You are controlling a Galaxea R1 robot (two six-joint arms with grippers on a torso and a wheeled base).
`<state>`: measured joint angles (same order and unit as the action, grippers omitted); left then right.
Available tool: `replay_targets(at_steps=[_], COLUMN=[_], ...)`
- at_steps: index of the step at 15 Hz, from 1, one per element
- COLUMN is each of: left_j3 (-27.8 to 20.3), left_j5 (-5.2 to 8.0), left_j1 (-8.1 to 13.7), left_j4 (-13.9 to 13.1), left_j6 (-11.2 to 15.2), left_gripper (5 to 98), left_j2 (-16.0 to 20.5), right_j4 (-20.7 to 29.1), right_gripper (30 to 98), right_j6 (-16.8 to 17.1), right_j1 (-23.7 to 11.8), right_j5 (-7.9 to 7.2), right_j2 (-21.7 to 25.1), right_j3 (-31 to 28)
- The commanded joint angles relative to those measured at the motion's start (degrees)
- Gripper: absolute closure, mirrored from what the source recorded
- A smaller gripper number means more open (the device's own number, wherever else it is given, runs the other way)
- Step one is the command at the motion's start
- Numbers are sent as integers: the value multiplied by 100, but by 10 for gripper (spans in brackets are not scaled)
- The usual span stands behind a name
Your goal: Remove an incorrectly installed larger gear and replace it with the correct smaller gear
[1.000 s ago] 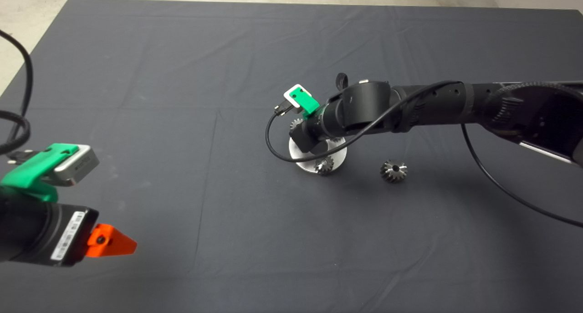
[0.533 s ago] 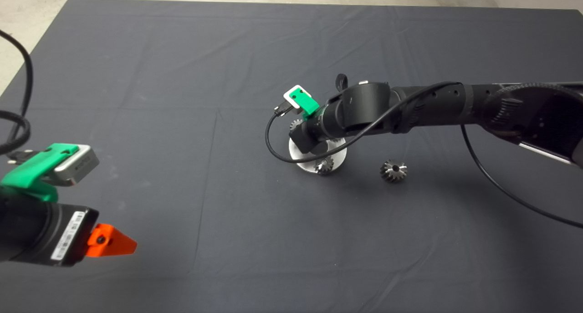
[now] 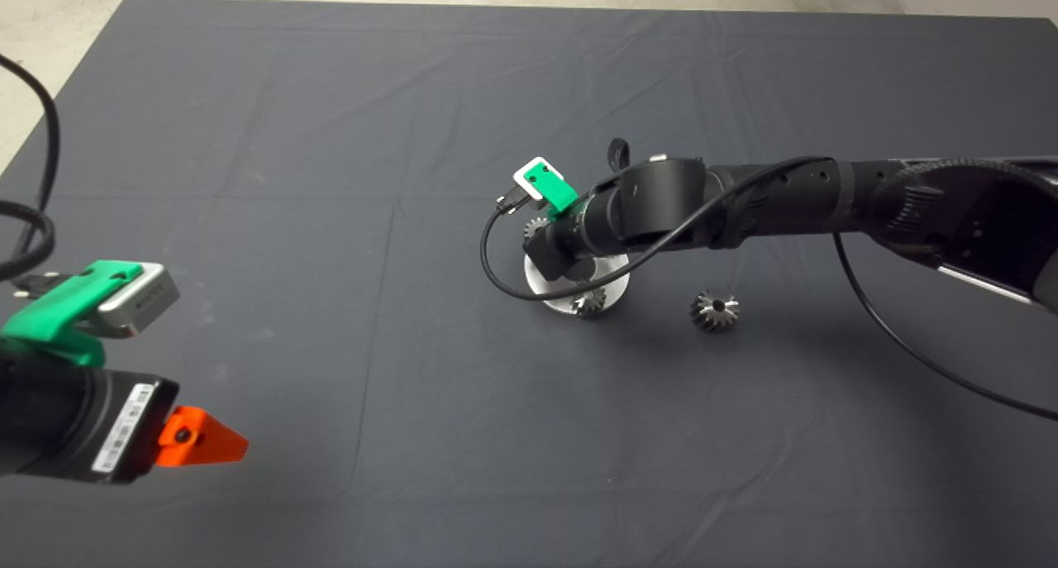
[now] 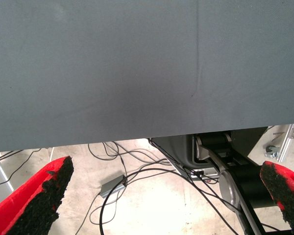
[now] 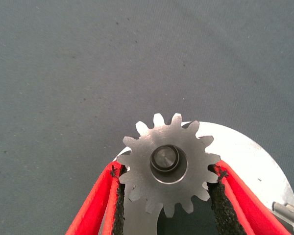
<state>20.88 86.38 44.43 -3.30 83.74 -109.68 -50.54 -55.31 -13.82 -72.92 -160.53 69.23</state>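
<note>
My right gripper [image 5: 165,193] pinches the larger gear [image 5: 167,164], still seated on its pin on the round plate [image 5: 257,161], so removal has barely begun; the smaller gear [image 3: 715,310] waits on the mat at the plate's three o'clock, and my left gripper [image 4: 157,196] idles wide open, empty.

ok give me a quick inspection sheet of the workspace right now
surface: dark mat, creased
job's things: larger gear on a pin of the round plate; smaller gear loose on the mat beside the plate; another small gear on the plate
clutter: nothing seen
grippers: right gripper shut on the larger gear's teeth; left gripper open, parked at the mat's near left
cables: black cable loops over the plate; more on the floor
surroundings: concrete floor
</note>
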Motion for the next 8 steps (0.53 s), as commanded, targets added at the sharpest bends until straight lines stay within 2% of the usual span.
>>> replay_targets(at_steps=[1, 8], left_j3=[-60, -60], left_j5=[10, 10], left_j1=[39, 39], left_j4=[-92, -92], left_j6=[29, 29], left_gripper=[55, 55], left_j2=[-6, 3], right_j4=[-79, -79], right_gripper=[898, 898], right_j6=[11, -33], right_j1=[-70, -51], right_j5=[-12, -3], right_j2=[-19, -19], right_j3=[45, 63])
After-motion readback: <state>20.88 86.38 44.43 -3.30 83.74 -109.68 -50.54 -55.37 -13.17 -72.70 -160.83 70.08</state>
